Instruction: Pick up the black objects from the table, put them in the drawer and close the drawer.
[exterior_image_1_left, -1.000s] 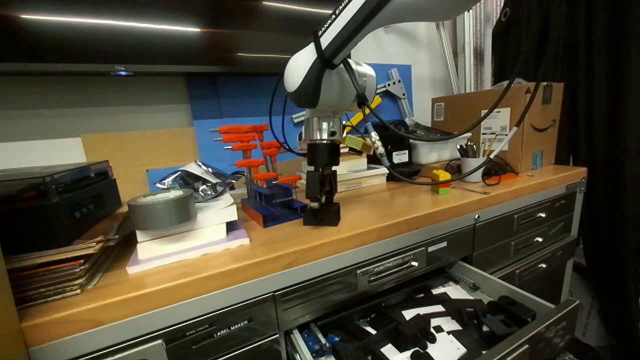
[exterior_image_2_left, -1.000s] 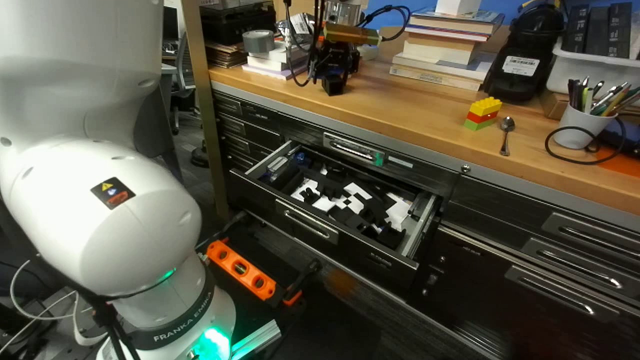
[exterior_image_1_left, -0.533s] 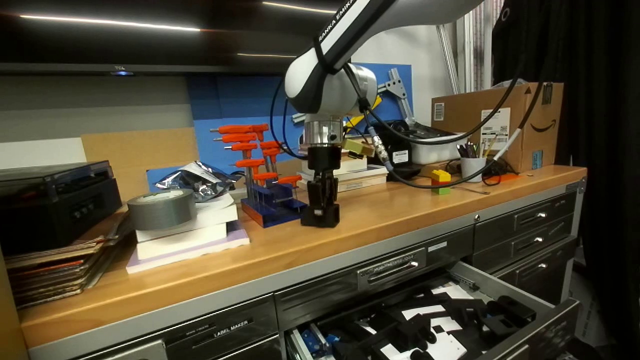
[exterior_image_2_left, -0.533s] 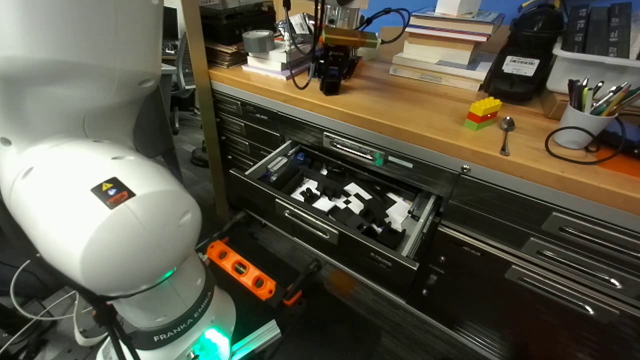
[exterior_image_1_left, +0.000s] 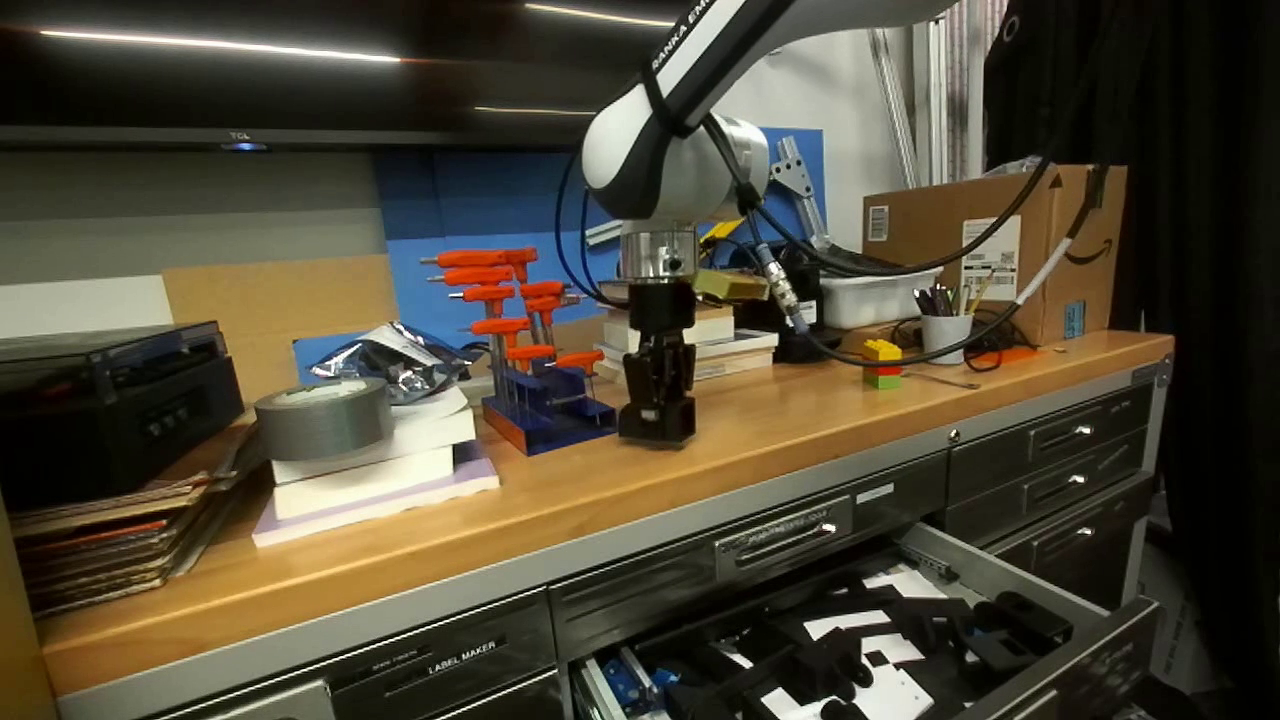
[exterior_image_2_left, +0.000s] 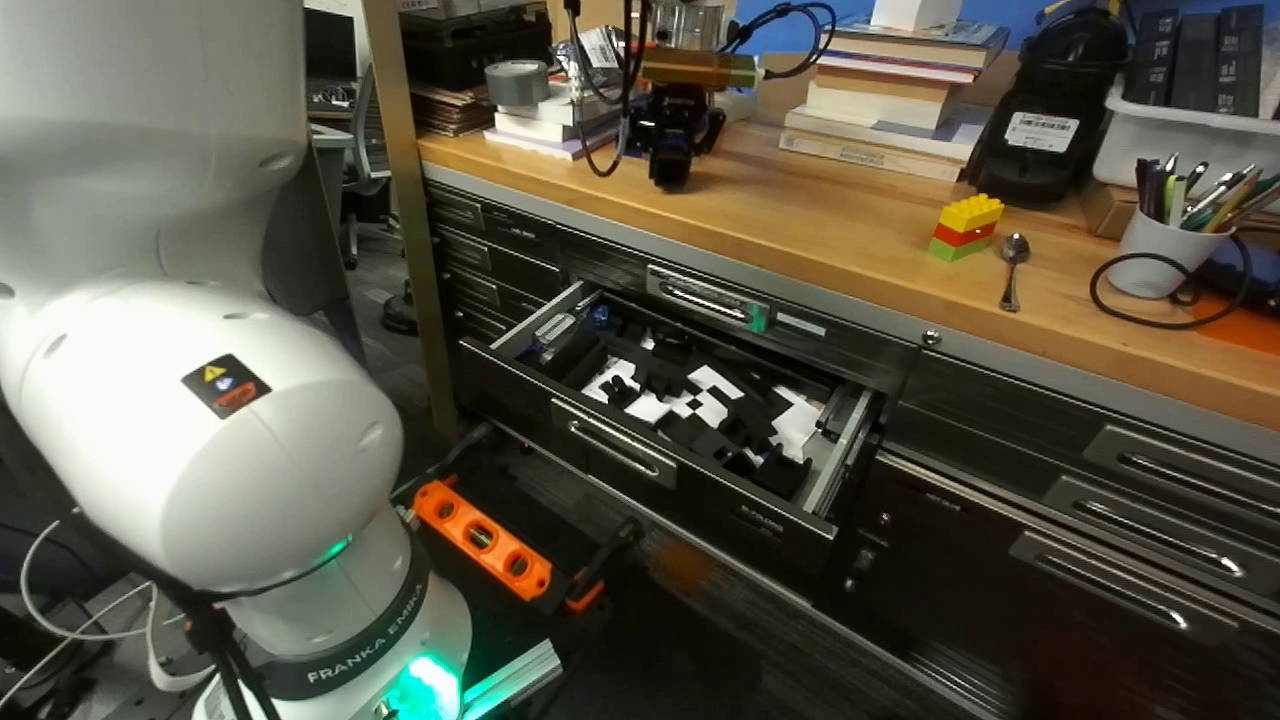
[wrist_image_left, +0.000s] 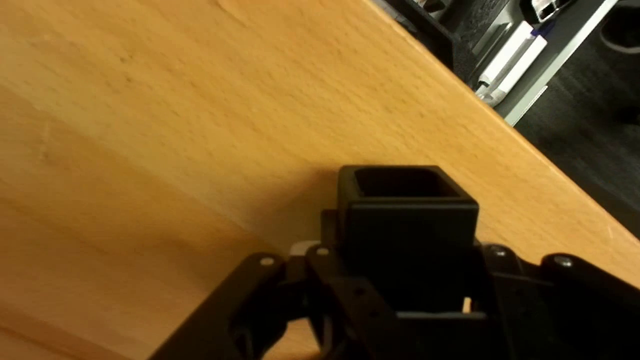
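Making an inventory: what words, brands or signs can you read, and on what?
"FRANKA EMIKA": robot base.
"RANKA EM", cut off: forearm.
"TCL": screen.
"LABEL MAKER": narrow drawer.
Warning triangle: arm sticker.
Curved arrow, partly covered: cardboard box.
Too small or blurred: everything else, including open drawer's front, barcode label, book spines.

Light (exterior_image_1_left: 220, 46) streaks the dark screen (exterior_image_1_left: 300, 90) facing me; blue panel (exterior_image_1_left: 480, 200) below; white wall (exterior_image_1_left: 845, 110), then black curtain (exterior_image_1_left: 1200, 250); a chair (exterior_image_2_left: 372, 128) on grey floor (exterior_image_2_left: 388, 268).

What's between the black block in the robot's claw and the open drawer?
Wooden tabletop, seen in the wrist view; an exterior view also shows a shut drawer front.
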